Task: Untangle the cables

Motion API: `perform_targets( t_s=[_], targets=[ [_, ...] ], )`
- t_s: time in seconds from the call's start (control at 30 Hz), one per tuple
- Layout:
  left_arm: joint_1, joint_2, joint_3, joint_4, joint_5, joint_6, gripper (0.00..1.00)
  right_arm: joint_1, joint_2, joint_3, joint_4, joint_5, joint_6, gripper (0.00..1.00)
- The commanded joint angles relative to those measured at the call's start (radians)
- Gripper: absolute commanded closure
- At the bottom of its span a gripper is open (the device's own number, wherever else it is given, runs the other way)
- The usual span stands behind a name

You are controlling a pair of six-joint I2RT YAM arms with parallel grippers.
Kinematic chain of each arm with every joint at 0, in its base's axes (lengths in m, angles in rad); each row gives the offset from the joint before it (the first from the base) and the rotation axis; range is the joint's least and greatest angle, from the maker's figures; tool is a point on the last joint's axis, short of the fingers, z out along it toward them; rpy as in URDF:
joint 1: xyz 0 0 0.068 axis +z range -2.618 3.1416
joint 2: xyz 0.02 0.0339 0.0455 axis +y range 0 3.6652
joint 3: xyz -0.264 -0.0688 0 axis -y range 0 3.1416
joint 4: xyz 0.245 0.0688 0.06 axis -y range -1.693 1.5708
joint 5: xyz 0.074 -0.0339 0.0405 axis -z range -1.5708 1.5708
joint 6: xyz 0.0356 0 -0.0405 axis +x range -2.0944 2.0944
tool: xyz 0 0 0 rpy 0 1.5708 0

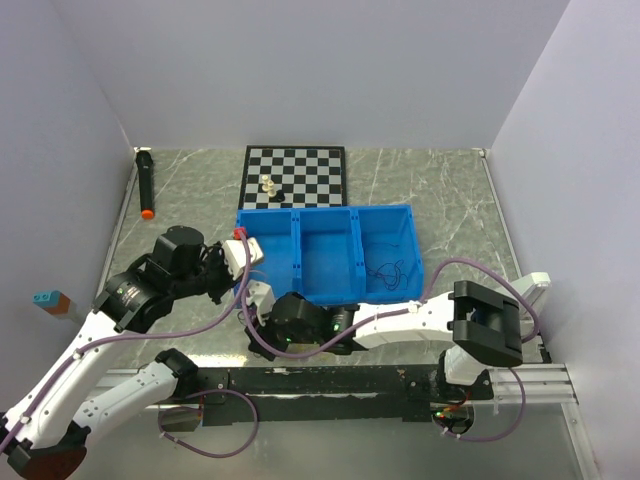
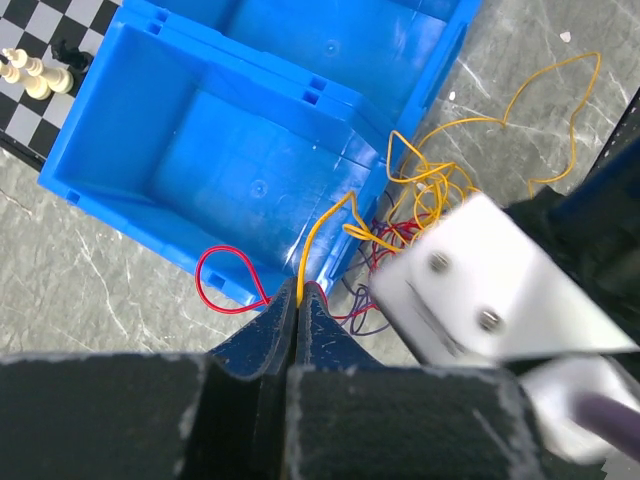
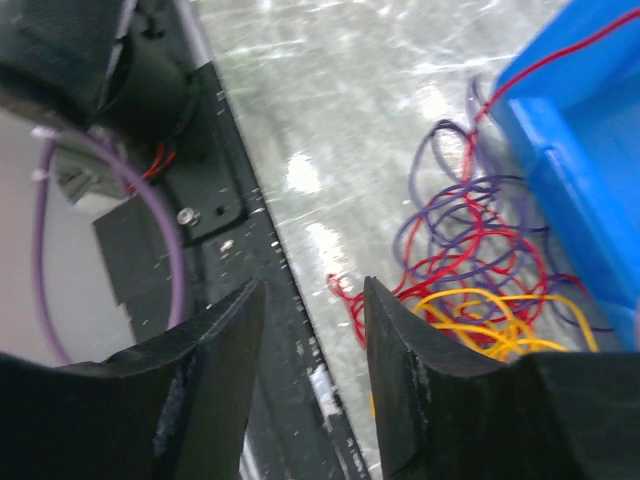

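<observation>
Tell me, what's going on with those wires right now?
Left gripper shut on yellow and red strands of the cables. Right gripper open, empty, beside the tangle. Blue bin right alongside the bunch.

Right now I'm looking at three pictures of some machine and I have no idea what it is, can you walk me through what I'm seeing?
These are two robot arms, the left arm and the right arm, bolted at the near edge of a table. The wide picture looks down from above and behind them. The other two come from a camera on each wrist.

On the table sit a blue three-part bin, a chessboard with a few pieces, a black marker, and a tangle of thin red, yellow and purple cables beside the bin.

The left hand is pinched shut on a yellow strand of that tangle. The right hand hovers open next to the tangle, holding nothing.
</observation>
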Motion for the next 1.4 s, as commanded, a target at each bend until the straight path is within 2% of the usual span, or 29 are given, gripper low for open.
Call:
perform_targets(
  t_s=[0.0,0.23,0.57,1.1,1.27,1.33,1.37],
  targets=[
    [0.003,-0.015,0.017,0.018,-0.012,-0.002,0.99,-0.011,0.007,0.018,0.061,0.020,0.008,0.50],
    [0.001,-0.016,0.004,0.015,-0.007,0.012,0.99,-0.011,-0.037,-0.025,0.038,0.099,0.011,0.53],
    [0.001,-0.018,-0.007,0.008,0.003,0.023,0.99,-0.011,-0.139,-0.079,0.020,0.102,0.015,0.53],
    [0.001,-0.021,-0.012,0.009,0.008,0.024,0.99,-0.031,-0.007,-0.036,0.035,0.110,0.019,0.55],
    [0.001,-0.023,-0.013,0.012,0.003,0.023,0.99,-0.037,0.025,-0.018,0.050,0.106,0.020,0.63],
    [0.001,-0.024,-0.015,0.014,0.002,0.021,0.99,-0.038,0.039,-0.011,0.060,0.104,0.026,0.74],
    [0.001,-0.024,-0.018,0.012,0.000,0.021,0.99,-0.038,0.039,-0.010,0.061,0.104,0.029,0.86]
  ],
)
